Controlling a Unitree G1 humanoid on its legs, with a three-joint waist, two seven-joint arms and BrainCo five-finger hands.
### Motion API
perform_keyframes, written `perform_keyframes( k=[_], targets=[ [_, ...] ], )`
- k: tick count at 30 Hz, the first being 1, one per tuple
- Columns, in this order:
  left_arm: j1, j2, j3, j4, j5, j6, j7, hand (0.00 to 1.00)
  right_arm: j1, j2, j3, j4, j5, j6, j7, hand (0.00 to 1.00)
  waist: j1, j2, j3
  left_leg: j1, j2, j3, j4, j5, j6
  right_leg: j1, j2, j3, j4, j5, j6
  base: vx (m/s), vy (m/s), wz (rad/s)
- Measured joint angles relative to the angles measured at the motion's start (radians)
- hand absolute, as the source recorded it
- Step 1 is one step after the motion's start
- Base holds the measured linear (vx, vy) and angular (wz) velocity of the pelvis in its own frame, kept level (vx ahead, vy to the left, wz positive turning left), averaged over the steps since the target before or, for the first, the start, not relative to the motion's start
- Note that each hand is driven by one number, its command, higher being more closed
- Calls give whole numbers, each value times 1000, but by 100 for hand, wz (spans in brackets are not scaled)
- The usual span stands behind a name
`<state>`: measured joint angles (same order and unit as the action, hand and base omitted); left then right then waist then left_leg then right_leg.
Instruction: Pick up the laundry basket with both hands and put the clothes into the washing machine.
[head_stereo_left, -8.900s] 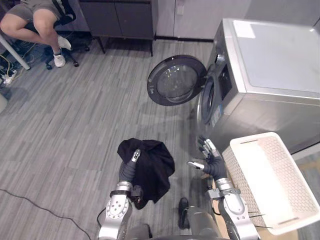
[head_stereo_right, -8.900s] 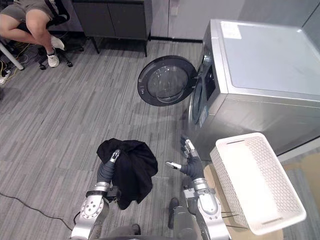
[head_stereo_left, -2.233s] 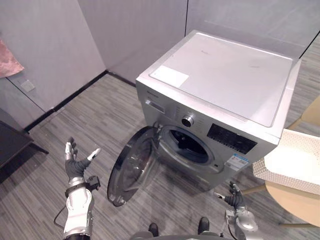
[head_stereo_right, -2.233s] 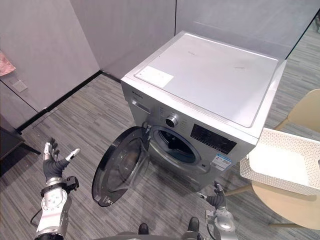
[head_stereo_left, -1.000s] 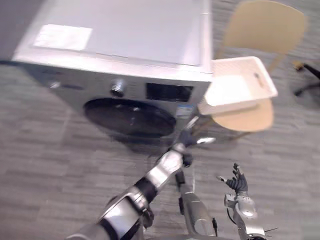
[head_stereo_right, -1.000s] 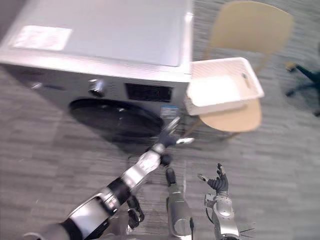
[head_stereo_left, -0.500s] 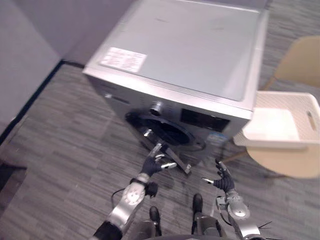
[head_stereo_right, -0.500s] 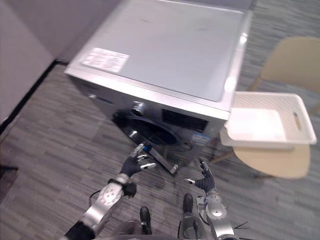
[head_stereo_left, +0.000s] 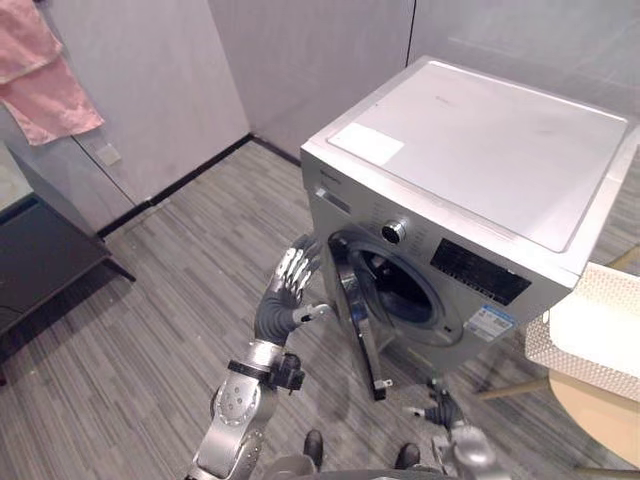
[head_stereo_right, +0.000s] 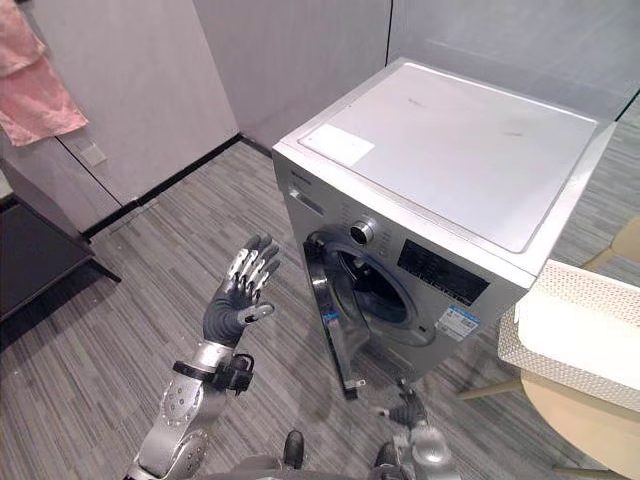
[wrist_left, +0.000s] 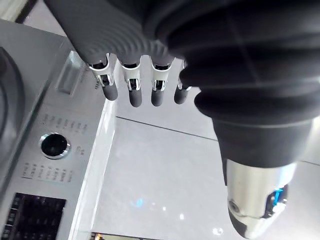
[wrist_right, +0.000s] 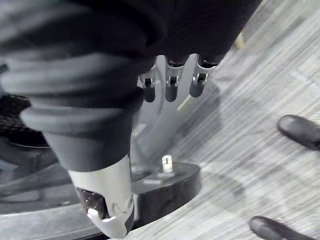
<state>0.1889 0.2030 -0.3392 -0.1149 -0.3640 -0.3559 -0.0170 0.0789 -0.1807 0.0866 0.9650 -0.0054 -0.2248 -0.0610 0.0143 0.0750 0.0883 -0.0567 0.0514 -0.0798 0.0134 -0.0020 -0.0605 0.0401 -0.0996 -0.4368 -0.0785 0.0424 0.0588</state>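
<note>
Two hands, both empty. Keep the left hand (head_stereo_right: 228, 305) as it is, raised with fingers straight and spread, just beside the outer face of the door (head_stereo_left: 358, 322). Judging the step as closing: press flat near the free edge, not near the hinge, and push evenly until the washing machine (head_stereo_right: 450, 150) latches. Keep the right hand (head_stereo_left: 441, 409), low by the door's lower corner with fingers relaxed, out of the swing. Cannot tell whether clothes lie in the drum; look first. Laundry basket (head_stereo_right: 540, 366) on the chair (head_stereo_right: 585, 425), just beside the machine's right side, seemingly empty. Plenty of open floor (head_stereo_right: 120, 300) at left; at right, mind the basket rim.
</note>
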Motion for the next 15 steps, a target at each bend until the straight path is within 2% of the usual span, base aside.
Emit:
perform_keyframes(
  k=[3, 6, 7, 8, 10, 11, 12, 13, 15],
  targets=[
    [34, -3, 68, 183, 43, 26, 22, 0, 75, -44, -87, -7, -8, -6, 9, 0, -2, -10, -8, -1, 5, -2, -6, 3, -5, -1, 8, 0, -8, 1, -1, -12, -5, 0],
    [46, -3, 119, 401, 85, 74, 21, 0, 119, -124, -216, -7, -3, -7, 13, 0, -7, -18, -10, 0, 9, 2, -13, 4, -6, -5, 11, 4, -7, -2, -2, 11, -2, -3],
    [47, -3, 130, 434, 103, 82, 21, 0, 115, -126, -222, -8, -2, -7, 10, 0, -5, -13, -14, 0, 9, 3, -14, 4, -6, -8, 11, 5, -6, -4, -2, -10, -1, -12],
    [47, -20, 158, 500, 131, 98, 22, 0, 87, -119, -223, -44, 6, 7, -10, 0, -12, -22, -12, -12, 12, 5, -18, 4, -6, -18, 13, 9, -2, -13, 5, -19, -13, -26],
    [22, -24, 190, 604, 178, 129, 61, 0, 53, -50, -95, -151, 1, 22, -79, 0, -26, -55, -28, -23, 30, 35, -19, 7, -12, -51, 31, 46, -14, 2, -13, 29, -30, -45],
    [-14, -25, 191, 673, 200, 149, 89, 0, 17, 14, -27, -201, -4, 30, -97, 0, -23, -75, -25, -26, 42, 55, -23, 10, -18, -65, 43, 66, -21, 14, -26, 56, -52, -49],
    [-54, -30, 173, 723, 215, 163, 111, 0, -12, 77, 9, -226, -3, 30, -73, 0, -24, -73, -16, -31, 49, 63, -32, 13, -22, -82, 49, 80, -20, 15, -28, 26, -55, -41],
    [-75, -37, 164, 741, 222, 163, 115, 0, -26, 100, 10, -229, 8, 19, -61, 0, -25, -81, -16, -35, 51, 72, -35, 15, -24, -91, 51, 85, -20, 15, -28, 4, -28, -32],
    [-181, -57, 109, 816, 232, 163, 118, 0, -83, 111, 2, -235, 77, -15, -56, 0, -27, -60, 12, -58, 53, 116, -34, 17, -25, -150, 47, 130, 13, 14, -31, 17, 19, -50]
  ],
)
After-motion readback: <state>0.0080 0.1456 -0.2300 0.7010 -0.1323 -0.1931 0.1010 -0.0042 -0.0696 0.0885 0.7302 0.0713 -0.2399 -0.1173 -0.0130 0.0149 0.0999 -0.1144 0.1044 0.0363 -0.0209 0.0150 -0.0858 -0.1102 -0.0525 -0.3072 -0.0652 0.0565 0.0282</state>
